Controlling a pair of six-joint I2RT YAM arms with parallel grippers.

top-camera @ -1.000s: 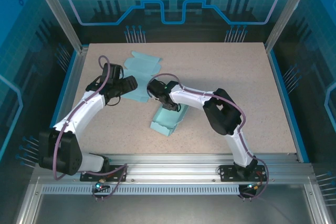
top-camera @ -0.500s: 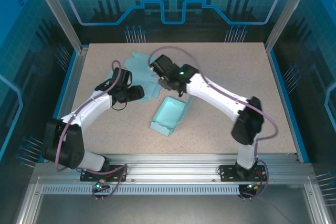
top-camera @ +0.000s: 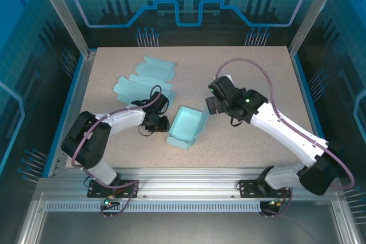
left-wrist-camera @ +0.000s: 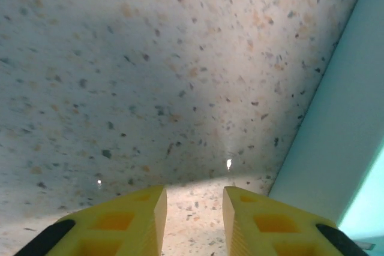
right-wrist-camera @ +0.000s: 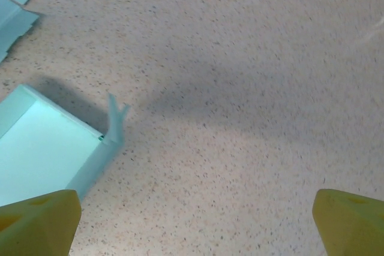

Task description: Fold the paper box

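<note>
Your paper box (top-camera: 187, 127) sits mid-counter (top-camera: 257, 67), walls up. Left hand (top-camera: 157, 119), narrow and empty, hovers just beside it; right hand (top-camera: 213, 102) gapes wide, empty. Line up squarely on that upright tab (right-wrist-camera: 117, 115) before pinching.

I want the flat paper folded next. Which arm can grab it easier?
Probably left: the left gripper is near the flat paper with nothing held. The right gripper is open too, but beyond the folded box.
</note>
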